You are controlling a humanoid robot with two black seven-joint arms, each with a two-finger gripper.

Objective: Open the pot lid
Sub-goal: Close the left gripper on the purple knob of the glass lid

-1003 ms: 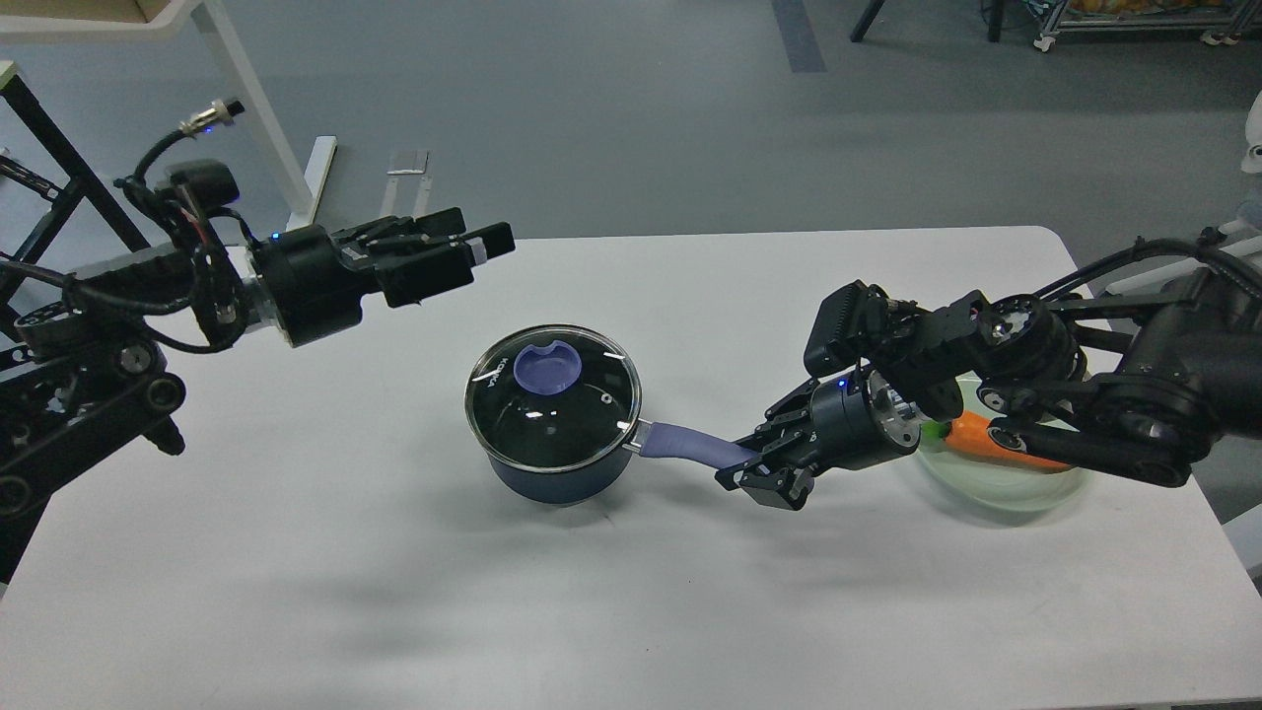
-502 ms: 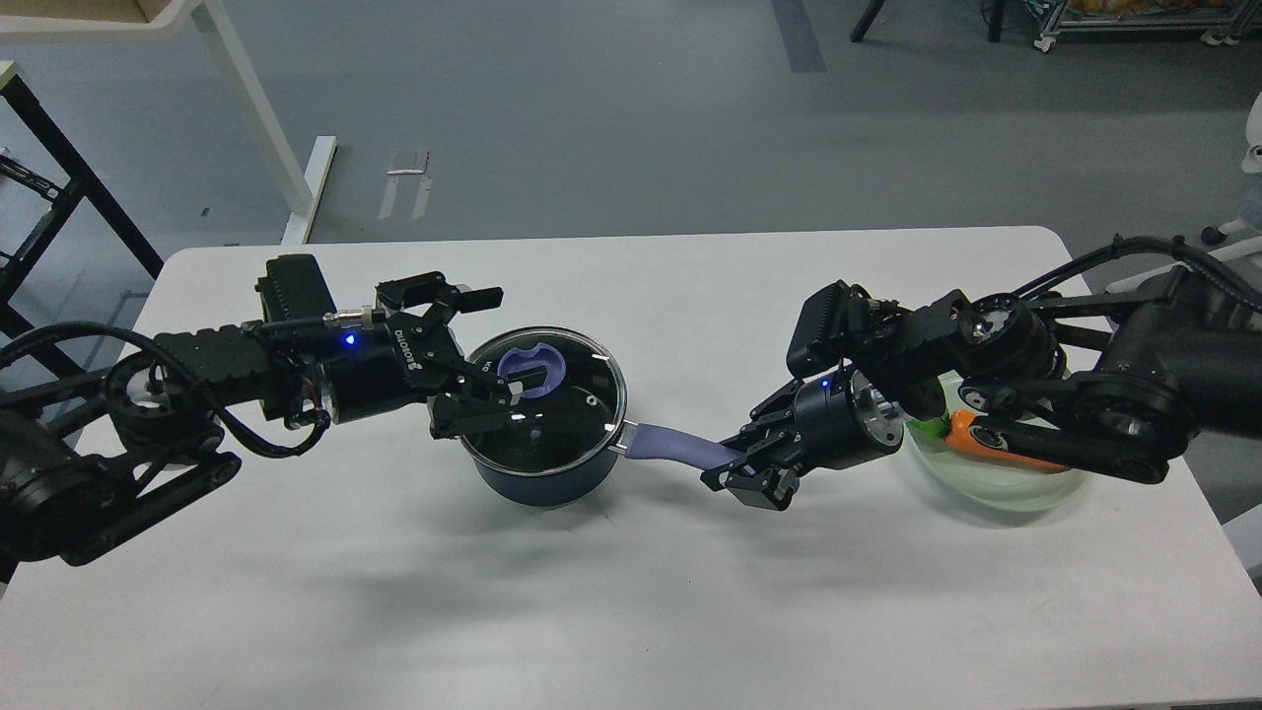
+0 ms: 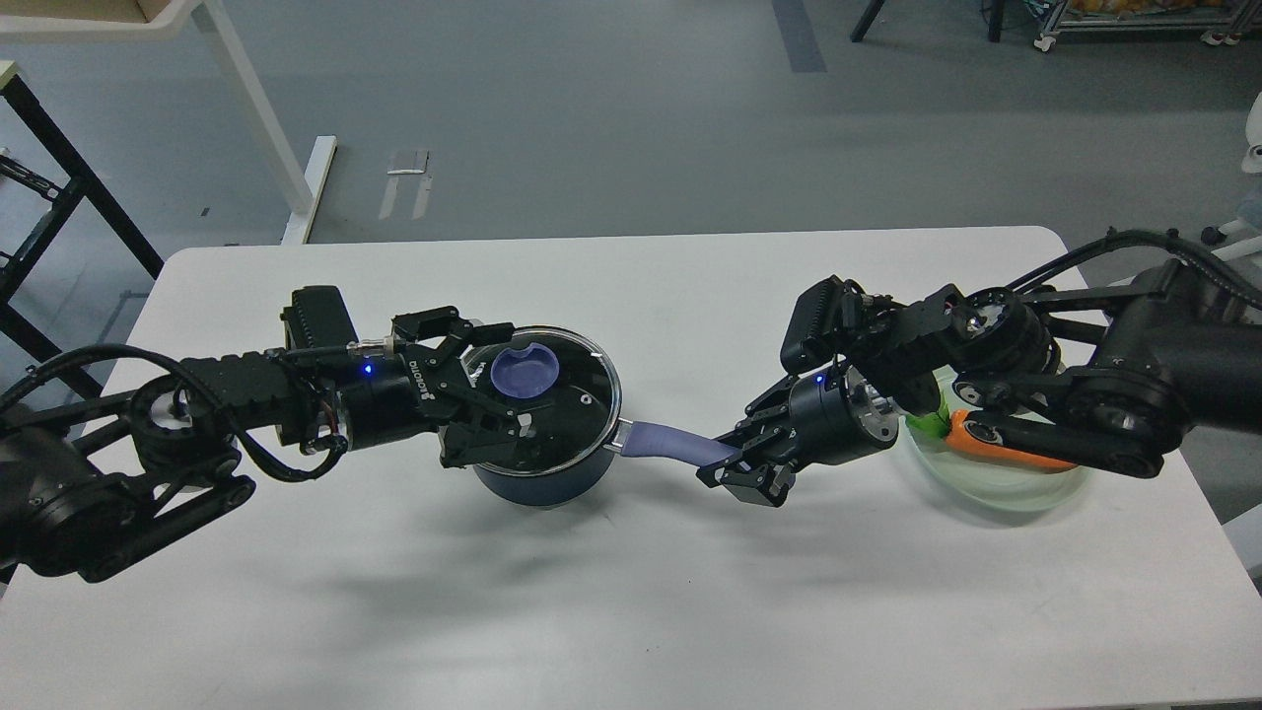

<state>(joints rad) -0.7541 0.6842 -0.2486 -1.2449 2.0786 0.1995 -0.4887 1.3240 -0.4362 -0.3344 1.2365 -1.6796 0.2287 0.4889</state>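
Note:
A dark blue pot (image 3: 552,478) stands mid-table with a glass lid (image 3: 577,399) on it. The lid has a purple knob (image 3: 525,373). My left gripper (image 3: 511,379) comes in from the left, low over the lid, and is open, with one finger (image 3: 485,333) behind the knob and the other (image 3: 505,424) in front of it. I cannot tell whether the fingers touch the knob. My right gripper (image 3: 732,465) is shut on the end of the pot's purple handle (image 3: 668,440).
A clear glass bowl (image 3: 1016,488) holding an orange carrot (image 3: 1001,446) sits at the right, partly under my right arm. The white table (image 3: 631,592) stretches in front. A white frame leg (image 3: 251,99) stands beyond the far left corner.
My left arm has swung down from high at the left to the lid, its fingers now either side of the knob. The pot and my right gripper shifted slightly left.

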